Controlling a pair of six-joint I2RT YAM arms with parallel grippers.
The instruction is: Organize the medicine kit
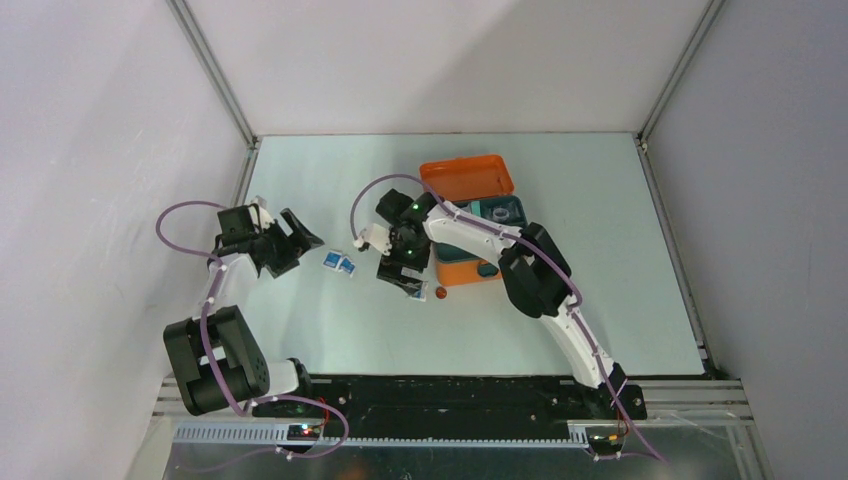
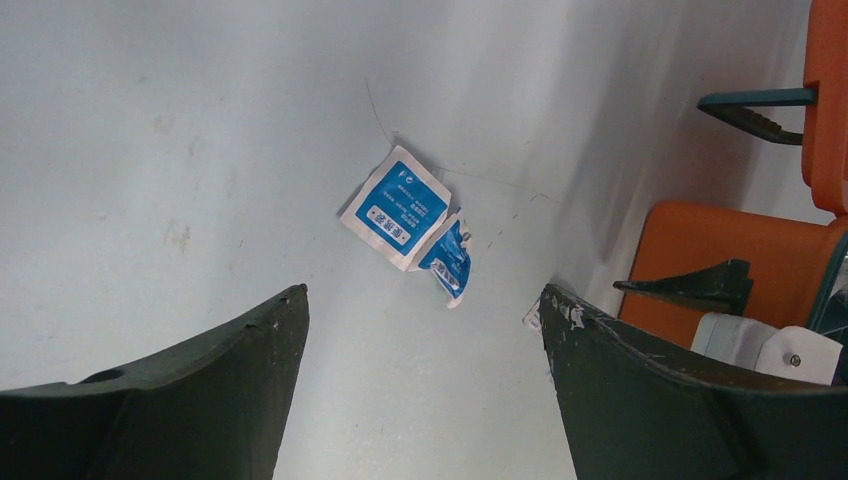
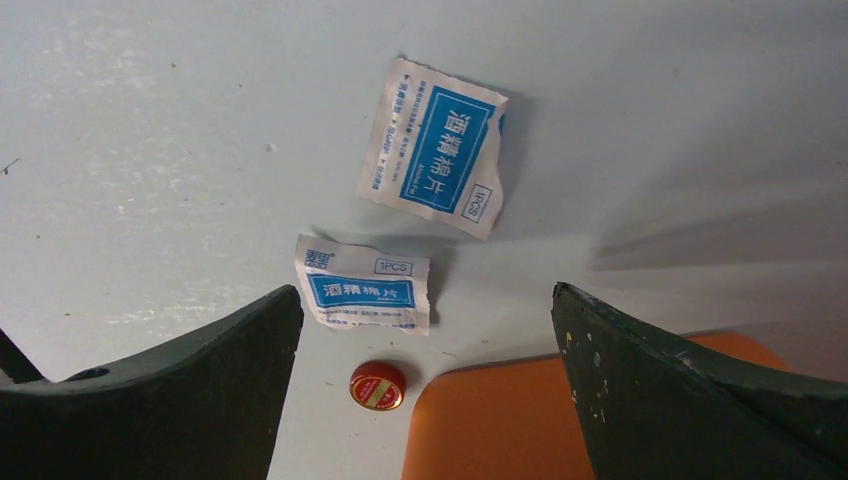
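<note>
Your right gripper (image 3: 425, 400) hangs wide open with nothing in it, nose down over the table (image 1: 300, 320). Nearest its jaws in the right wrist view sit a small red cap (image 3: 378, 386) and a corner of the kit (image 3: 520, 420). Just past the cap lies one wipe packet (image 3: 364, 284), long side across the jaw gap, and beyond it a second packet (image 3: 435, 148) lies tilted. Both lie flat between the fingers' line, so I judge this arm is the nearer one for them; it should drop straight down.

The kit (image 1: 468, 180) stands open right of that gripper, lid up at the far side, so a lifted packet would travel right and away from you.

Your left gripper (image 2: 425, 400) is also wide open and empty, held low and reaching right. Two more packets (image 2: 395, 207) lie ahead of it, touching, well short of the kit (image 2: 740, 250).
</note>
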